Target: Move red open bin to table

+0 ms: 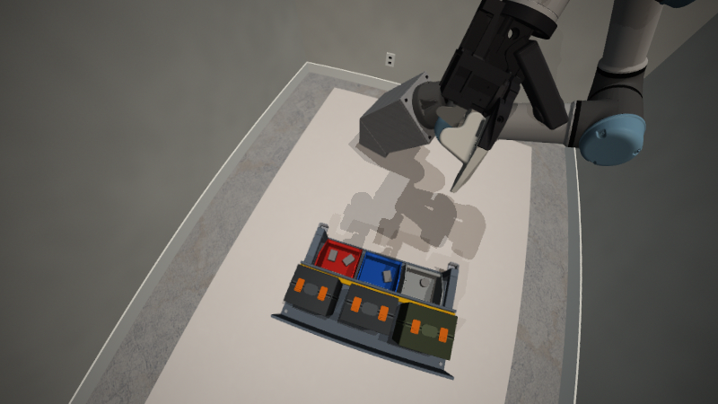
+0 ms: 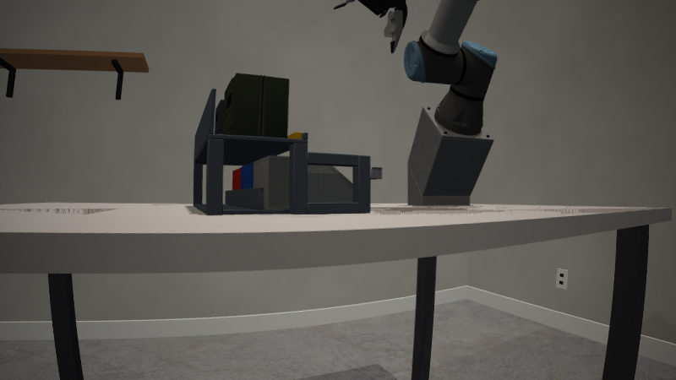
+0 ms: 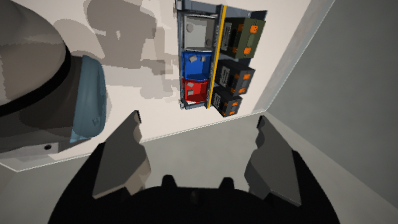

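The red open bin (image 1: 338, 267) (image 2: 237, 179) (image 3: 201, 90) stands upright in the lower tier of the grey-blue shelf (image 1: 315, 247) (image 2: 215, 179), at the left end of the bin row in the top view. Two small grey parts show inside it. My gripper (image 2: 363, 29) (image 3: 199, 113) is open with nothing between its fingers. It hangs high above the table (image 1: 250, 301) (image 2: 330, 247), on the arm's side of the shelf and well away from the bin. The bin's lower walls are hidden by the shelf and neighbouring bins.
A blue bin (image 1: 376, 278) (image 3: 201, 66) stands beside the red one, then a grey bin (image 1: 415, 288) (image 3: 202, 36). The upper deck bears two dark cases (image 1: 307, 303) (image 1: 364, 321) and a green case (image 1: 426, 346) (image 2: 259, 105). The arm's base (image 1: 391, 120) (image 2: 449, 165) stands behind the shelf.
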You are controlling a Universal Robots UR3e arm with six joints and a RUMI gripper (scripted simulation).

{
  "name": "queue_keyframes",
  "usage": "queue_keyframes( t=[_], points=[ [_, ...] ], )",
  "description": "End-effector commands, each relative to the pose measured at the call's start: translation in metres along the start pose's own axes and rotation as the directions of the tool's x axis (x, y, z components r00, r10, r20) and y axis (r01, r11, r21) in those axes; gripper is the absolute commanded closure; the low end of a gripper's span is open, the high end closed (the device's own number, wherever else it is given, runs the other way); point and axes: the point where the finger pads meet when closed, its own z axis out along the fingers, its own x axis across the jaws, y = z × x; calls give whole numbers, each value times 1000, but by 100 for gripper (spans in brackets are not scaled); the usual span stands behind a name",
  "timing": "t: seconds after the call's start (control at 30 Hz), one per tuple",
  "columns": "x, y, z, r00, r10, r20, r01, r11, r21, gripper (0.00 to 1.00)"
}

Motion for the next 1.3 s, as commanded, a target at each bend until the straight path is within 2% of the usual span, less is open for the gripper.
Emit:
queue_keyframes(
  t=[0.0,0.17,0.2,0.33,0.73,0.77,0.9,1.27],
  points=[
    [-4,17,44,974,-12,228,-9,996,88,0],
    [-4,17,44,974,-12,228,-9,996,88,0],
    [-1,4,11,999,-2,54,1,1000,21,0],
    [-4,18,48,969,-15,245,-9,995,96,0],
    [-4,18,48,969,-15,245,-9,995,96,0],
    [-1,5,15,997,-4,72,2,1000,31,0],
    [-5,19,53,965,-18,263,-10,994,105,0],
    [-5,19,53,965,-18,263,-10,994,105,0]
  ],
)
